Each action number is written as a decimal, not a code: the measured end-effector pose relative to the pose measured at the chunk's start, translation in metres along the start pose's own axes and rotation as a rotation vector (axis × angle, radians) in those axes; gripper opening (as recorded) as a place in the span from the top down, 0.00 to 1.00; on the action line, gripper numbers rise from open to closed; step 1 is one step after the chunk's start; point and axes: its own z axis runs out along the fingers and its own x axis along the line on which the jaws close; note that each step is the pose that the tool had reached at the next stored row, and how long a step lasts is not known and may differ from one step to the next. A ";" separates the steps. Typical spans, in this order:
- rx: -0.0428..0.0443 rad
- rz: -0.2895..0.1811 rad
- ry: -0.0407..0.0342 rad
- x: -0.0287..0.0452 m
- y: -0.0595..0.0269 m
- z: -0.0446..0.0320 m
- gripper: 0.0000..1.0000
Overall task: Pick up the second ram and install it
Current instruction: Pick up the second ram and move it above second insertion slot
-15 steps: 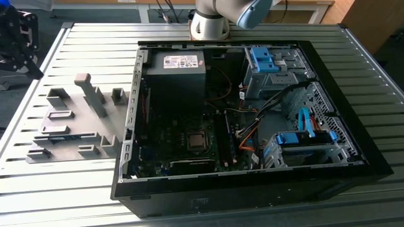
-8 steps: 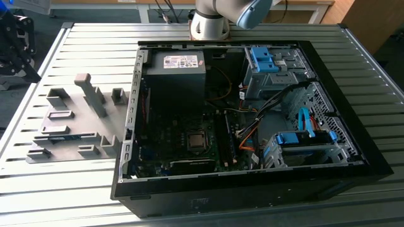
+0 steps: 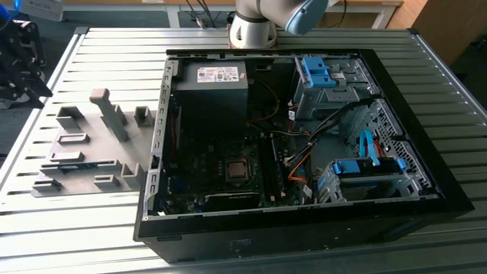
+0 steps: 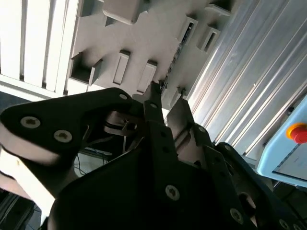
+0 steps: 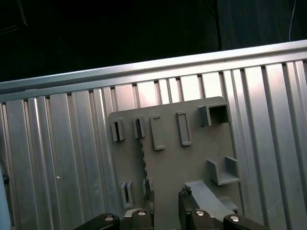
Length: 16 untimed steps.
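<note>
Seemingly edge-on in the grey fixture (image 5: pixel 192 163), second ram (image 5: pixel 143 160) just beyond spread claw (image 5: pixel 167 201).

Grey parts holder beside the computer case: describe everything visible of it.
The grey parts holder is a flat matte plate, plastic by its look, carrying raised blocks, open brackets, slotted rests and one tall post. It lies flat on the ribbed metal table, at the exterior view's left of the open computer case, close to its side wall. What looks like the second ram, a thin bluish board, sits in one slotted rest.
</note>
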 end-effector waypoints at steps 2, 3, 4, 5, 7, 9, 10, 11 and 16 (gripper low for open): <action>-0.0001 -0.008 -0.0008 0.0013 0.0015 0.0038 0.64; -0.0005 -0.022 -0.0006 0.0013 0.0016 0.0052 0.64; -0.0009 -0.038 -0.0003 0.0014 0.0016 0.0065 0.64; -0.0014 -0.052 -0.0001 0.0014 0.0017 0.0078 0.64; -0.0027 -0.062 0.0003 0.0027 0.0025 0.0101 0.64; -0.0028 -0.063 0.0002 0.0047 0.0046 0.0129 0.64; -0.0027 -0.063 0.0002 0.0058 0.0056 0.0146 0.64; -0.0027 -0.063 0.0001 0.0069 0.0066 0.0163 0.64; -0.0026 -0.063 0.0001 0.0120 0.0117 0.0211 0.64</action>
